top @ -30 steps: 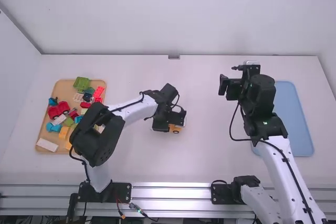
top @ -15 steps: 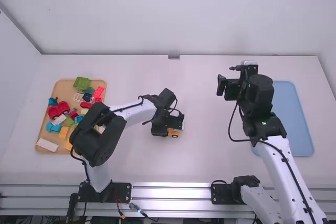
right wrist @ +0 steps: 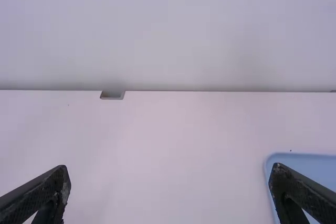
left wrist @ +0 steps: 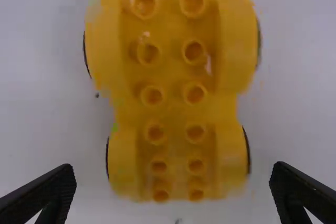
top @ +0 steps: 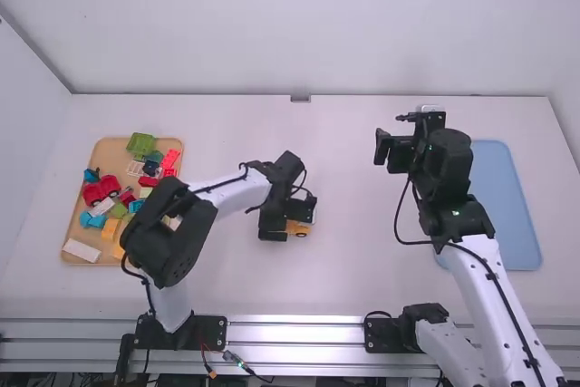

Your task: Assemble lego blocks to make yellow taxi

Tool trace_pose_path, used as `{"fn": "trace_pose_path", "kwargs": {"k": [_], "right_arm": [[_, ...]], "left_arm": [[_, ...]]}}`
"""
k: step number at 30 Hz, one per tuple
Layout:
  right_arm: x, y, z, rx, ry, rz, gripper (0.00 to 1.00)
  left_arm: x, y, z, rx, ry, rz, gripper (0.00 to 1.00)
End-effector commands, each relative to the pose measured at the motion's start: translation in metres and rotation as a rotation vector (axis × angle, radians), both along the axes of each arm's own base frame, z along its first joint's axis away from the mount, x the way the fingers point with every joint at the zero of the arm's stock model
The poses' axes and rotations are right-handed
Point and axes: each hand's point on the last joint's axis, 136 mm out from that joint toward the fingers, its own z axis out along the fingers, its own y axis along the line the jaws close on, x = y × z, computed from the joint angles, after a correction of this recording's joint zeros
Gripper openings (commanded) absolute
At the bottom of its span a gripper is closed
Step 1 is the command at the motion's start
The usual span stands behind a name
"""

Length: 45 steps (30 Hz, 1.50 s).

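Note:
At the middle of the table in the high view, my left gripper (top: 288,216) hangs over a yellow wheeled base (top: 297,227), partly hiding it. From the left wrist view the base (left wrist: 176,93) shows its studs and four fenders with dark wheels. My left gripper (left wrist: 173,190) is open there, its fingers apart on either side of the base's near end without touching it. The right gripper (top: 388,148) is held up over the table's right part; in the right wrist view the gripper (right wrist: 170,190) is open with nothing between its fingers.
A wooden tray (top: 77,259) at the left holds several loose blocks: a green one (top: 140,143), a red wheeled piece (top: 101,189), a white one (top: 82,250). The left forearm reaches across its right side. A blue tray (top: 509,206) lies at the right, partly behind the right arm.
My left gripper has shifted slightly toward the left and the near side over the yellow base. The right arm has moved barely to the left.

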Motion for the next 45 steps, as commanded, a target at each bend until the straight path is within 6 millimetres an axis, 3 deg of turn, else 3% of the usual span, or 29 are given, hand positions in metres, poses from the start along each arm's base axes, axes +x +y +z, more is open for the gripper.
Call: {"fn": "trace_pose_path", "kwargs": {"k": [1,5,6,9,11,15,16,18,20,21,23,30,33,36,39,41,43,45], "right_arm": [[0.001,0.0,0.02,0.006,-0.047,-0.003,0.99],[0.002,-0.006,0.021,0.007,-0.05,-0.017,0.99],[0.002,-0.007,0.021,0.008,-0.049,-0.02,0.99],[0.002,-0.009,0.021,0.007,-0.049,-0.027,0.99],[0.003,-0.009,0.021,-0.005,-0.053,-0.024,0.99],[0.004,-0.01,0.024,-0.022,-0.066,-0.019,0.99],[0.004,-0.01,0.024,-0.023,-0.067,-0.019,0.99],[0.004,-0.01,0.026,-0.033,-0.078,-0.014,0.99],[0.005,-0.01,0.027,-0.033,-0.08,-0.014,0.99],[0.005,-0.01,0.028,-0.032,-0.085,-0.014,0.99],[0.005,-0.01,0.029,-0.032,-0.089,-0.015,0.99],[0.005,-0.01,0.029,-0.032,-0.089,-0.014,0.99],[0.005,-0.01,0.029,-0.035,-0.091,-0.013,0.99],[0.006,-0.009,0.031,-0.07,-0.104,0.004,0.99],[0.007,-0.009,0.034,-0.078,-0.116,0.007,0.99],[0.007,-0.009,0.035,-0.078,-0.124,0.005,0.99],[0.008,-0.009,0.037,-0.078,-0.131,0.004,0.99],[0.008,-0.009,0.04,-0.098,-0.145,0.012,0.99]], "left_arm": [[0.024,-0.004,0.044,0.003,-0.099,0.002,0.99],[0.048,0.015,0.089,0.075,-0.18,0.055,0.99],[0.064,0.027,0.11,0.083,-0.224,0.111,0.99],[0.088,0.047,0.135,0.059,-0.268,0.255,0.99],[0.116,0.083,0.16,-0.015,-0.304,0.542,0.99],[0.123,0.136,0.176,-0.1,-0.24,0.854,0.99],[0.122,0.141,0.177,-0.108,-0.232,0.879,0.99],[0.117,0.173,0.184,-0.164,-0.193,1.009,0.99],[0.115,0.186,0.186,-0.179,-0.192,1.053,0.99],[0.114,0.215,0.189,-0.183,-0.22,1.125,0.99],[0.107,0.245,0.192,-0.17,-0.258,1.252,0.99],[0.061,0.304,0.175,-0.063,-0.35,1.451,0.99],[0.042,0.313,0.16,-0.051,-0.379,1.41,0.99],[0.021,0.326,0.144,-0.021,-0.403,1.479,0.99],[-0.015,0.342,0.126,0.12,-0.413,1.552,0.99],[-0.029,0.35,0.122,0.19,-0.447,1.634,0.99],[-0.03,0.351,0.12,0.19,-0.457,1.64,0.99],[-0.026,0.338,0.113,0.12,-0.401,1.527,0.99]]}}
